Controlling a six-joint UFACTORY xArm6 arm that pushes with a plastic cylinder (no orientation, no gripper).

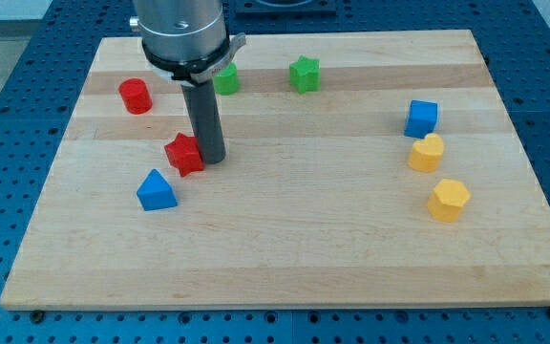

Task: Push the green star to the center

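Observation:
The green star (pixel 304 74) lies near the view's top, a little right of the board's middle line. My tip (pixel 210 159) rests on the board left of centre, touching the right side of a red star-like block (pixel 185 153). The tip is well below and to the left of the green star. A second green block (pixel 225 78) sits partly hidden behind the rod, left of the green star.
A red cylinder (pixel 135 96) stands at the upper left. A blue triangular block (pixel 156 191) lies below the red block. At the right are a blue cube (pixel 421 118), a yellow heart-like block (pixel 426 153) and a yellow hexagonal block (pixel 448 200). The wooden board (pixel 285 258) sits on a blue table.

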